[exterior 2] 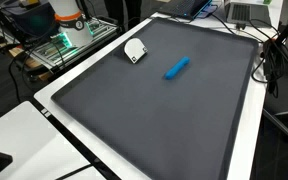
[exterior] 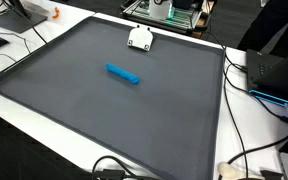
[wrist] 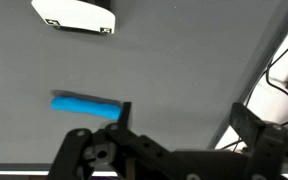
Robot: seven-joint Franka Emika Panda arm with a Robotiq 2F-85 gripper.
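Hovering wide open, gripper sits well clear of blue bar, mid bench, nearer the edge with white box. Looks light, rigid, smooth; pinch across its narrow middle.

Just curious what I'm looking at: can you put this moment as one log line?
hand: open, empty | nearest: blue bar, lying flat, untouched | beyond it: white device | surface: gray mat

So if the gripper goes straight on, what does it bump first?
Probably the bare grey mat: in the wrist view the gripper is open with nothing between its fingers. The blue block sits well below the fingertips and might get clipped; depth is hard to judge.
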